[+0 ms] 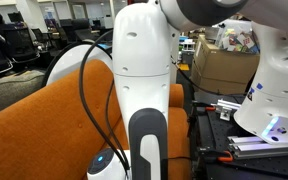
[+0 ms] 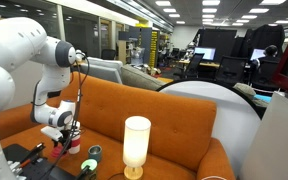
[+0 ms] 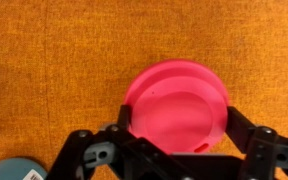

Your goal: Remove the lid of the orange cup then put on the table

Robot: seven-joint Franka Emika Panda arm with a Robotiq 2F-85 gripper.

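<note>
In an exterior view my own white arm fills the middle and hides the gripper. Behind it is the orange-brown fabric sofa w/ curved raised edge, and a black bench stands beside. In an exterior view my gripper hangs low over the sofa, w/ something pink-red just under it and a tall white cylinder near. Wrist view: round pink-red plastic lid sits betw. my black fingers, one each side at its rim. They're pressing it. Orange fabric lies all round.
</note>
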